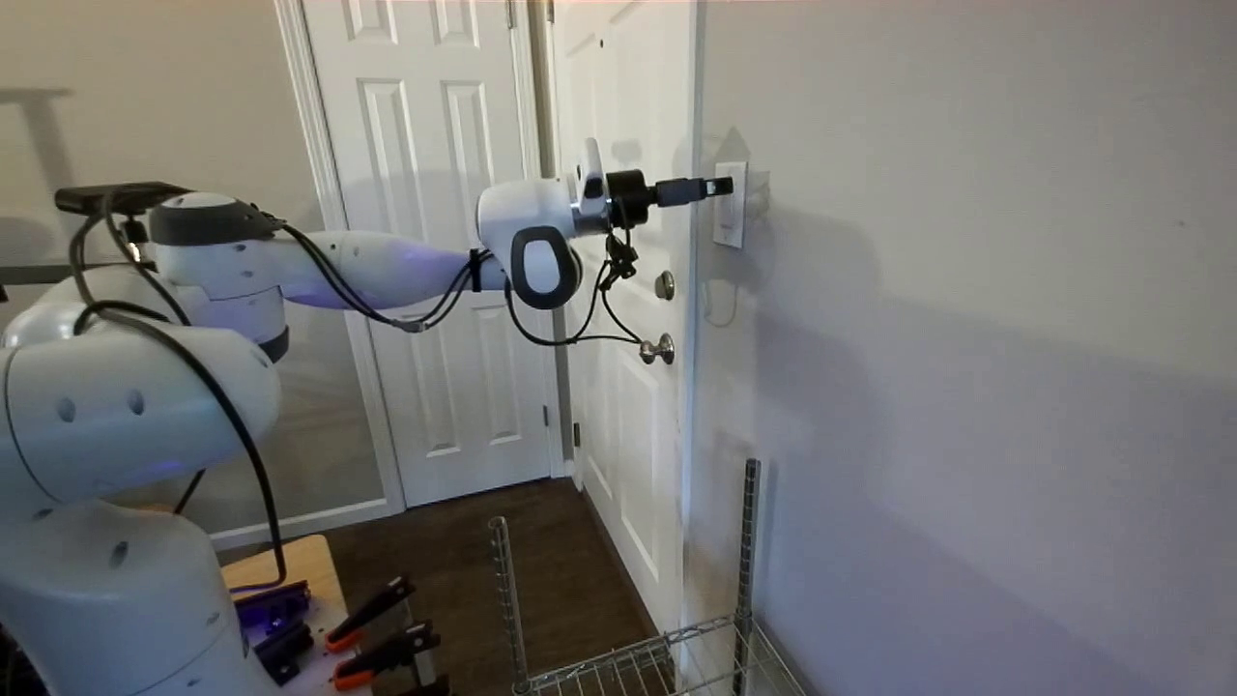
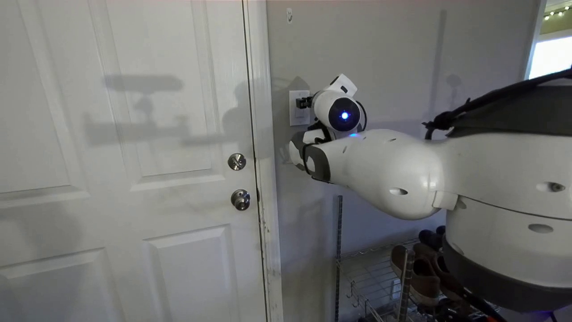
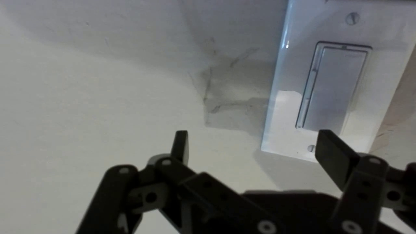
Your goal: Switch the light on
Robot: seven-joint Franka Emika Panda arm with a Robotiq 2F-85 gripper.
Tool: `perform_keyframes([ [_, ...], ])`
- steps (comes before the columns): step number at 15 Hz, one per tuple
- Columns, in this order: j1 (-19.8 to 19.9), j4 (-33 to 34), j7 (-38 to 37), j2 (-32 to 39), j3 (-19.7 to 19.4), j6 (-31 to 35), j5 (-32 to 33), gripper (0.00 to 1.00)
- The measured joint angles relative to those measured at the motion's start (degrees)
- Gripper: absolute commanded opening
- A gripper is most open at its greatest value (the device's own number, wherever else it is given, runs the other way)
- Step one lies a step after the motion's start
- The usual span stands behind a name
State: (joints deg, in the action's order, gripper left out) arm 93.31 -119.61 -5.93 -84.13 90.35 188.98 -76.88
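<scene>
a glossy white rectangular light-switch plate (image 3: 377, 81) sits between two and three o'clock in the wrist view, fixed to a pale grey wall (image 3: 113, 97) and leaning towards one o'clock. a flat white rectangular rocker paddle (image 3: 336, 89) fills its middle, a narrow pale strip (image 3: 307, 97) runs along the paddle's nine o'clock edge, and a round slotted screw (image 3: 352, 18) shows near the plate's upper end. the black two-fingered gripper (image 3: 258, 151) shows at six o'clock with its fingers (image 3: 334, 156) wide apart, wall and a corner of the plate visible between them. the finger at four o'clock overlaps the plate's lower end in that view; whether it touches cannot be told.

in an exterior view the white, rounded robot arm (image 1: 387, 256) extends from nine o'clock, and the plate (image 1: 732, 220) stands upright at one o'clock of the centre, partly behind the gripper's tip. in an exterior view a white panelled door (image 2: 125, 197) lies at nine o'clock of the plate, with a round silver deadbolt (image 2: 237, 162) at twelve o'clock of a round silver knob (image 2: 241, 200). a silver wire rack (image 2: 338, 255) stands at five o'clock, brown shoes (image 2: 429, 288) on it.
</scene>
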Motion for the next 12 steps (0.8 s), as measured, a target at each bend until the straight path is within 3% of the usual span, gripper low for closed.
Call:
perform_keyframes([
  [5,0.8,1.8,-4.7,0.0,-1.5,-5.3,6.1,1.00],
  [12,1.7,2.5,-22.0,0.0,-3.8,-11.0,22.0,1.00],
])
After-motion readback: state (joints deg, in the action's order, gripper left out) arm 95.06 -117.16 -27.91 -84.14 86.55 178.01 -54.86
